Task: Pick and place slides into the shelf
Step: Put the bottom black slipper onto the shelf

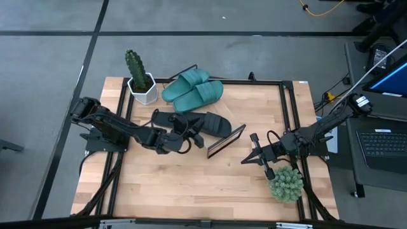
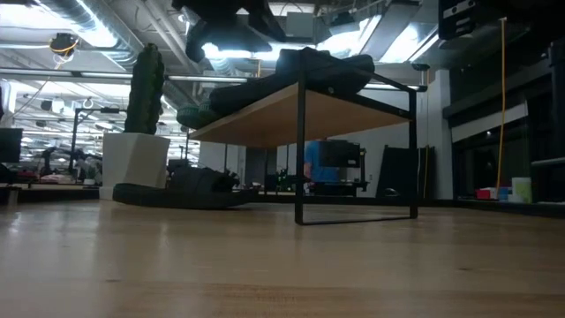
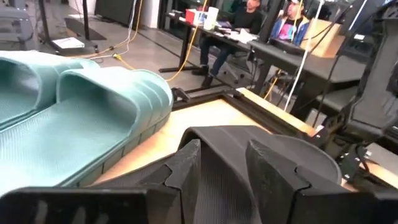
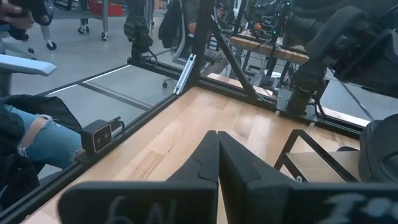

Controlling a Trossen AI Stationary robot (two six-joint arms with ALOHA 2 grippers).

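Note:
The shelf stands mid-table, and its plank slants on a thin black frame. One black slide lies on the plank's top. The other black slide lies flat on the table to the shelf's left. The teal pair lies side by side on the plank's far end. My left gripper is open and hovers just over the shelved black slide's strap. My right gripper is shut, to the right of the shelf.
A cactus in a white pot stands at the far left corner. A small green plant sits near the right gripper. Black frame rails run along the table's edges. Bare wood lies toward the near edge. People sit beyond the table.

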